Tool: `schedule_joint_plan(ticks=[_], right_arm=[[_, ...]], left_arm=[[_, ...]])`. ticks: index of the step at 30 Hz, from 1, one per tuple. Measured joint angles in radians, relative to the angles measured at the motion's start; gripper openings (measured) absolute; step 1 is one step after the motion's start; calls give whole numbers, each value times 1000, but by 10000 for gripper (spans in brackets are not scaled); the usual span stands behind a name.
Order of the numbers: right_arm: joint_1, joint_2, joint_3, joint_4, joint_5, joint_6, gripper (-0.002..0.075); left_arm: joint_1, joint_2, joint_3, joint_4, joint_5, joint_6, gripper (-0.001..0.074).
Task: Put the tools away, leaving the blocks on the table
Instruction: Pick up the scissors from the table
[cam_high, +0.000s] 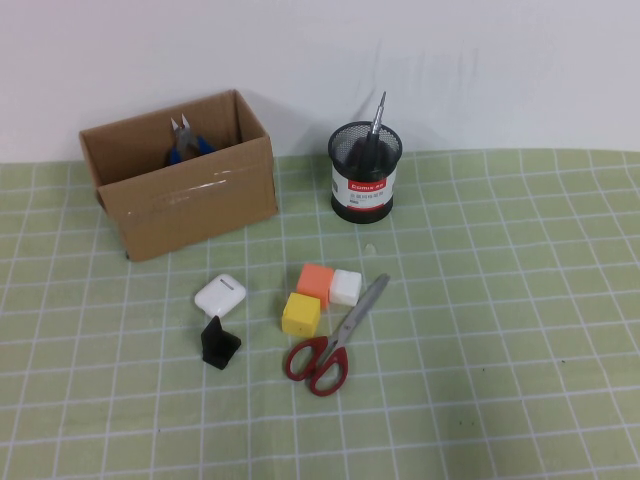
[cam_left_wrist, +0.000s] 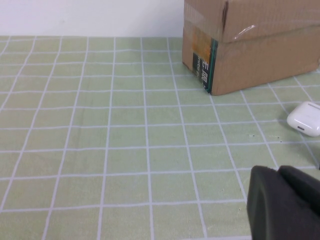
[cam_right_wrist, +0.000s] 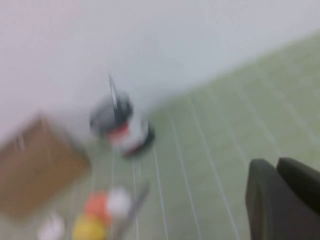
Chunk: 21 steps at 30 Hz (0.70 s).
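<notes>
Now, two of three tools stowed already: blue-handled pliers (cam_high: 186, 143) standing in the cardboard box (cam_high: 190, 200) toward the far left of the table (cam_high: 520, 300), screwdriver (cam_high: 372, 135) upright in the black mesh cup (cam_high: 365, 172) at the far edge near the middle. Only the red-handled scissors (cam_high: 333, 337) left out, flat on the mat near the table's centre, closed, long axis running diagonally — handle loops toward the near edge, blade tips pointing away and to the right, just beside the white block (cam_high: 345, 286). Orange block (cam_high: 314, 281) and yellow block (cam_high: 301, 313) clustered tight against that white one, immediately left of the blades; tight company for a pick. White earbud case (cam_high: 220, 293) and small black angled piece (cam_high: 219, 344) further left, well apart from the scissors. Neither arm showing over the table from above. Left gripper (cam_left_wrist: 282, 202) low over bare mat, box corner ahead, fingers pressed together, holding nothing. Right gripper (cam_right_wrist: 285, 197) raised, looking down on cup, blocks and scissors, likewise closed and empty. Scissors roughly central, handles a shade to the left; either arm plausible, and by the look of it a grab at the handle end, away from the blocks, seems safest.
</notes>
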Motion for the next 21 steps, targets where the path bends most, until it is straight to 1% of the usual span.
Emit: schedule_joint_plan(ticks=[5, 7, 10, 12, 15, 21], right_arm=[[0, 363, -291, -119, 343, -2, -11], [0, 517, -391, -155, 446, -31, -11], [0, 716, -509, -168, 514, -97, -11], [11, 838, -572, -166, 528, -141, -10], [78, 1034, -675, -179, 535, -200, -10], [292, 1382, -931, -197, 635, -383, -10]], left_arm=[[0, 0, 0, 0, 0, 0, -3], [0, 0, 0, 0, 0, 0, -3], [0, 0, 0, 0, 0, 0, -3], [0, 0, 0, 0, 2, 0, -3], [0, 0, 0, 0, 2, 0, -3], [0, 0, 0, 0, 2, 0, -3]])
